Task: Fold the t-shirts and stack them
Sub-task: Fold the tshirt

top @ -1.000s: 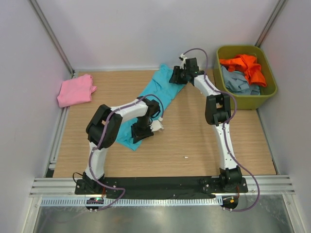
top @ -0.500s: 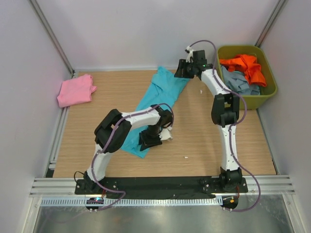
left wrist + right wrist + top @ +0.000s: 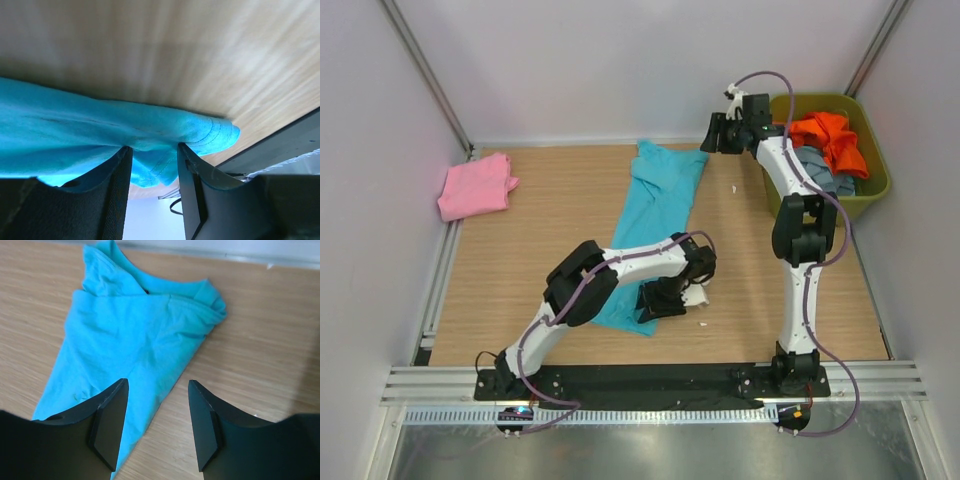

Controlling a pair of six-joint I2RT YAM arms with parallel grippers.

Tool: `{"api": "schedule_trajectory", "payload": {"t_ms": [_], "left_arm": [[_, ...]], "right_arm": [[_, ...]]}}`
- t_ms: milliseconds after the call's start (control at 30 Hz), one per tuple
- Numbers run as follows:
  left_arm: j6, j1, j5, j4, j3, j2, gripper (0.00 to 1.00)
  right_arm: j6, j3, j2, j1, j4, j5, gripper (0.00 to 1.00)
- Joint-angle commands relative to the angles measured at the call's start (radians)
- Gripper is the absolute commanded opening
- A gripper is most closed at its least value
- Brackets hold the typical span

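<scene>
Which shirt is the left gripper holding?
The turquoise shirt, its near end in the left gripper. The pink shirt lies far off; the orange shirt and grey-blue shirt are in the bin.

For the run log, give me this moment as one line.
left hand: shut on turquoise t-shirt, near end | right hand: open, holding nothing

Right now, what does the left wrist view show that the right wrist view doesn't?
Only left wrist: the left claw clamped on a bunched, stitched edge of the turquoise t-shirt, with the black base rail just beyond it. Only right wrist: the right claw open and empty, hanging over the shirt's other end, which lies spread near the grey strip at the table's back edge. Both: the same shirt, lying on the wooden table.
</scene>
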Motion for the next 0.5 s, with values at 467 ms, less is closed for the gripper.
{"api": "schedule_trajectory", "payload": {"t_ms": [467], "left_arm": [[-0.007, -0.178, 0.035, 0.081, 0.173, 0.162, 0.43]], "right_arm": [[-0.036, 0.045, 0.202, 0.024, -0.021, -0.052, 0.57]]}}
